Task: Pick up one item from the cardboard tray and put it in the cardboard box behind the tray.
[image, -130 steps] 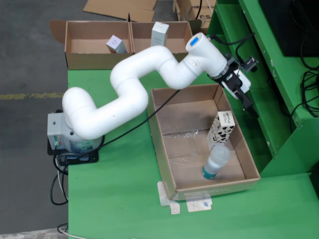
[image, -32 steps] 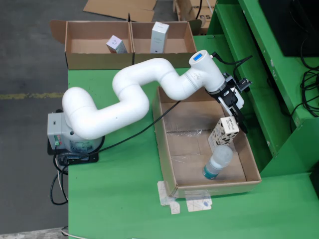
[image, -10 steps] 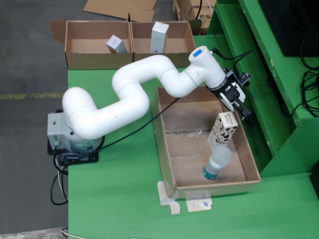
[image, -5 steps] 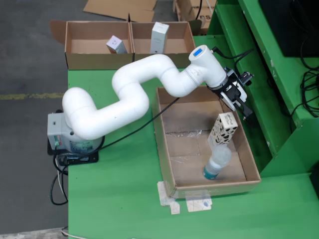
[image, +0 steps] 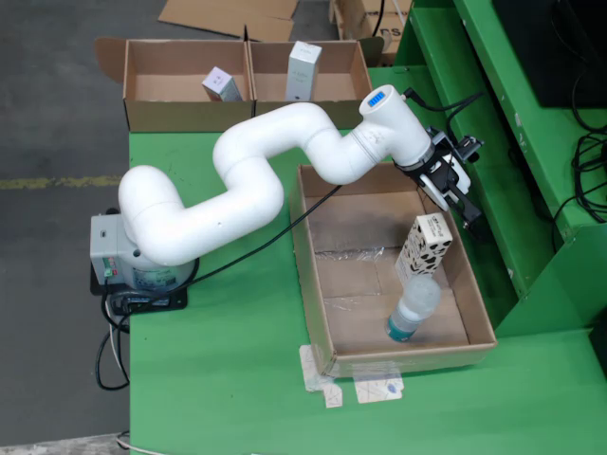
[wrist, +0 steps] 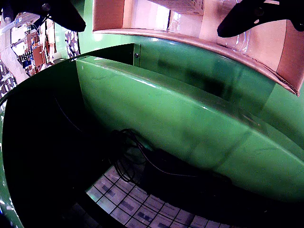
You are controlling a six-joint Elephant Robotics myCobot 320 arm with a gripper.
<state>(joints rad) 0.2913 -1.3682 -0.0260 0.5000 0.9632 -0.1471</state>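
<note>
Standing upright against the right wall of the cardboard tray point(image: 313, 275) in the fixed view, 1 black-and-white patterned carton point(image: 423, 245) leans slightly, with 1 clear plastic bottle point(image: 411, 307) standing upright just in front of it, its top overlapping the carton's base only in the view. Gripper point(image: 471, 214): black, empty, fingers spread wide; in the wrist view 2 dark fingertips point(wrist: 247, 18) sit far apart at the top corners with nothing between them. It hangs over the tray's right rim, just above and to the right of the carton, not touching it. Tray count: 1, holding 2 items; the left and middle of its floor are bare cardboard with a patch of clear tape. Cardboard box point(image: 242, 85) behind the tray: 1 long box divided into 2 compartments, each holding 1 small upright carton, grey-white on the left point(image: 222, 85), taller pale one on the right point(image: 303, 68). White arm point(image: 256, 161): 1, bent across the green table point(image: 218, 379) from its grey base point(image: 114, 256). Right of the tray a green frame point(image: 503, 190) stands close, leaving narrow room beside the gripper; the wrist view shows that green surface and dark cables below.
</note>
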